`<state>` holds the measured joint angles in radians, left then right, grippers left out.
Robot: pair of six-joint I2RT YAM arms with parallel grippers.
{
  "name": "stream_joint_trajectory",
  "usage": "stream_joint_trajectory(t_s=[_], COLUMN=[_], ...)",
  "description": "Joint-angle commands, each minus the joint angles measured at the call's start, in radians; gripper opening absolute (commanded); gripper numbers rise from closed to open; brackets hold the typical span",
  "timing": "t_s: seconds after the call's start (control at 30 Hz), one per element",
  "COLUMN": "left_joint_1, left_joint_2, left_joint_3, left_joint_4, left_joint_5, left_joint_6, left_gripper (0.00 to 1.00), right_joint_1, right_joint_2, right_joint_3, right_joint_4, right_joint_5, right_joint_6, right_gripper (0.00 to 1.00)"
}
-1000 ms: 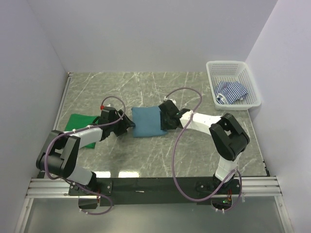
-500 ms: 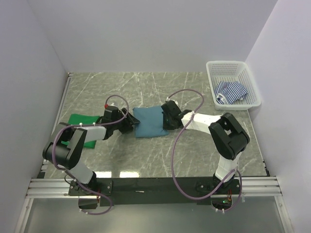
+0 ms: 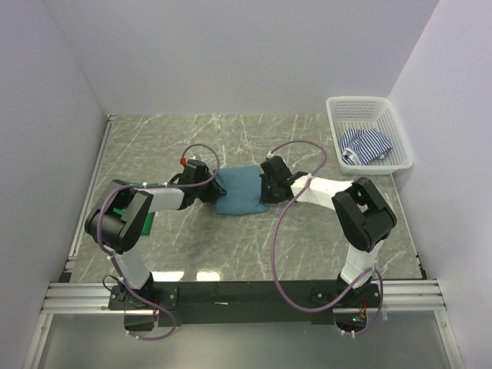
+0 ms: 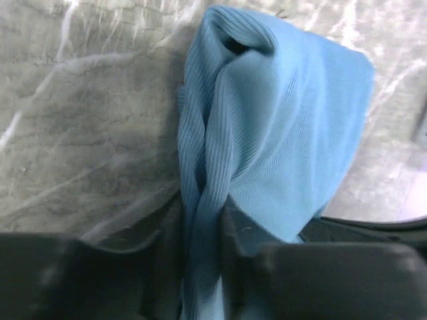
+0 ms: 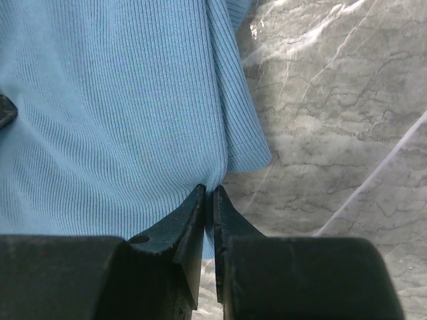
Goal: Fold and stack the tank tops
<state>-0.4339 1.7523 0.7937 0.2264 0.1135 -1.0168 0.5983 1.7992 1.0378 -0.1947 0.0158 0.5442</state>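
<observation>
From above, the left gripper (image 3: 207, 190) and right gripper (image 3: 267, 187) are now clamping opposite sides of the teal-blue tank top (image 3: 240, 197) in the middle of the worktop (image 3: 231, 138), their jaws having drawn in from a wider stance a moment ago. The striped tank top (image 3: 367, 144) is lying in the basket (image 3: 358, 99), and the green tank top (image 3: 148, 224) is peeking out beneath the left arm. In the left wrist view, the jaws are grasping a bunched ridge of teal fabric. In the right wrist view, the nearly closed jaws are pinching its hem. Both holds look ready for the fold.

Top cam: high behind bases, looking down. Wrist cams: tight behind own fingers (image 5: 190, 223), teal top (image 4: 280, 133) just ahead, shared by all.
</observation>
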Motion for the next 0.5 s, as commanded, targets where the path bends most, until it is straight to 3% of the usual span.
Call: stream_joint_trajectory(t_s=[0.0,0.1,0.3,0.47], left_joint_1=[-0.037,-0.043,-0.049,-0.048], left_joint_2=[0.033,0.023,-0.026,-0.074], left_joint_3=[0.038,0.097,0.228,0.305], left_joint_4=[-0.274,-0.387,-0.63,-0.84], left_joint_5=[-0.11,-0.168,-0.337,-0.514], left_joint_6=[0.086,0.139,0.26,0.326], left_gripper=[0.22,0.01,0.01,0.0], right_joint_1=[-0.008,-0.006,-0.008,-0.006], right_joint_2=[-0.012,-0.024,-0.095,-0.175], right_joint_3=[-0.015,-0.012,-0.004,-0.01], right_joint_4=[-0.014,-0.012,-0.031,-0.045], right_joint_5=[-0.007,-0.033,-0.04,-0.036], right_joint_6=[-0.018,-0.02,-0.036,-0.058], right_gripper=[0.15,0.22,0.41,0.45])
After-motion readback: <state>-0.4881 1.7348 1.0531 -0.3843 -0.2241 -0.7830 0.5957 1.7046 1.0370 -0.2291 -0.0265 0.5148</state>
